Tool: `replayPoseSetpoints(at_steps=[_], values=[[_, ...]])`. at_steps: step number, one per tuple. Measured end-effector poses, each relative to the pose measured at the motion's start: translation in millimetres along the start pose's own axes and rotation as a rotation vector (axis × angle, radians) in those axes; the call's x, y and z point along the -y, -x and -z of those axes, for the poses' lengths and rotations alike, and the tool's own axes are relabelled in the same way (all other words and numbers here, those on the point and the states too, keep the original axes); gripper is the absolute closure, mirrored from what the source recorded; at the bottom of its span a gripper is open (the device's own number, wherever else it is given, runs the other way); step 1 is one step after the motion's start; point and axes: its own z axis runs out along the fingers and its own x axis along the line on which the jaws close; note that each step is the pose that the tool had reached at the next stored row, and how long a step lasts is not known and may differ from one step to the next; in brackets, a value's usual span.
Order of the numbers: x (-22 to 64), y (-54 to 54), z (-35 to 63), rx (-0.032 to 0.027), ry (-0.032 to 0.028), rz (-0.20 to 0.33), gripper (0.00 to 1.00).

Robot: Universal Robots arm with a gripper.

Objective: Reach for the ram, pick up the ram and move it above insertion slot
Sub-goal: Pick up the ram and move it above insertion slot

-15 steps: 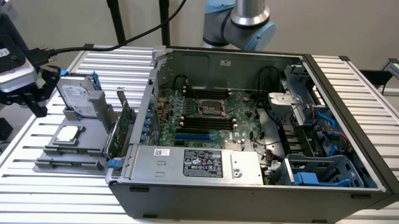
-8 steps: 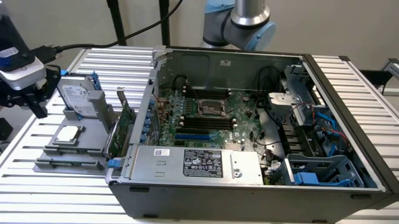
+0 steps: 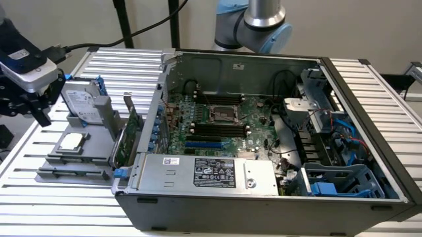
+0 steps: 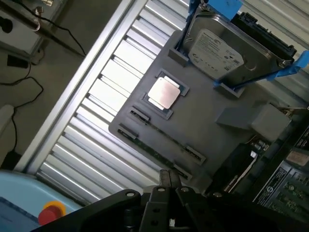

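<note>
1. Wrist view: the claw has its fingers drawn together with nothing between them. Just ahead of its tips lies the grey tray. The ram rests there as a thin dark-green strip, set on edge in the long holder nearest the claw, near the tips but apart from them. Farther out from the claw on the same tray sits a square processor chip, and beyond that a hard drive in blue brackets.
2. Exterior view: the claw hangs above the tray and to the exterior view's left of it, not touching it. The open computer case stands on the far side of the tray from the claw. The dark insertion slots on its board are well apart from the claw.
3. Progress, as I judge it: the reach is under way but not finished, since the claw is near the tray without touching the ram. The grasp, the lift and the carry across to the slots are all left to do, with the ram in its holder and the slots seemingly unfilled
</note>
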Motion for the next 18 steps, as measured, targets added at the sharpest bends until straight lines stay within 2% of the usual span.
replayPoseSetpoints(at_steps=[18], values=[[0.2,0.1,-11.9,-0.0058,-0.001,0.326,0.89]])
